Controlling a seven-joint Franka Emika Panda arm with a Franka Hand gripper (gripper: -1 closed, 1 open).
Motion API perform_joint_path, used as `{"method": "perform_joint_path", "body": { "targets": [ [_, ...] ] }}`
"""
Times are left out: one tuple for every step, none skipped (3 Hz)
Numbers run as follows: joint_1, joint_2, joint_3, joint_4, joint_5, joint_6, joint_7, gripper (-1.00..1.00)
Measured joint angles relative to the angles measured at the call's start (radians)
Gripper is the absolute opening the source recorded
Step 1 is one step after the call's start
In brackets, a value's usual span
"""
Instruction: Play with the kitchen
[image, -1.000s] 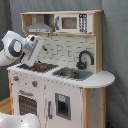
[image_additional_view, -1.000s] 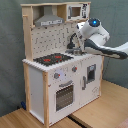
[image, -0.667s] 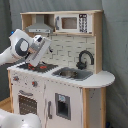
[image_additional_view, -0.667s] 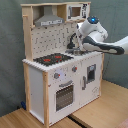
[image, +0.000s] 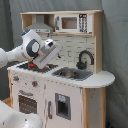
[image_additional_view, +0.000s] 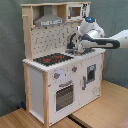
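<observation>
Kitchen: toy play kitchen (image: 60, 75), white and pale wood, stands upright on a wooden floor (image_additional_view: 100, 107) before a grey backdrop in both exterior views.
Arm: white Panda arm (image_additional_view: 107, 40) reaches in over the worktop from the second exterior view's right.
Hob: red-ringed hob (image_additional_view: 52, 59) bare in the second exterior view; oven door (image_additional_view: 65, 95) shut.
Sink: sink (image: 72, 73) with black faucet (image: 85, 59); contents unreadable.
Progress: judged early or mid-play; nothing visibly opened, knobs look untouched.
Claw: claw (image_additional_view: 73, 47) hangs low above the worktop between hob and sink; fully open; any contact cannot be told.
</observation>
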Motion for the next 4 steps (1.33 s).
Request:
{"method": "perform_joint_path", "body": {
  "targets": [
    [-0.052,0.059,0.031,-0.002,0.000,-0.032,0.047,1.00],
    [-0.106,0.125,0.056,0.001,0.000,-0.070,0.080,1.00],
    [-0.149,0.191,0.108,0.027,0.000,-0.079,0.104,1.00],
    [-0.195,0.222,0.157,0.062,0.000,-0.144,0.100,1.00]
  ]
}}
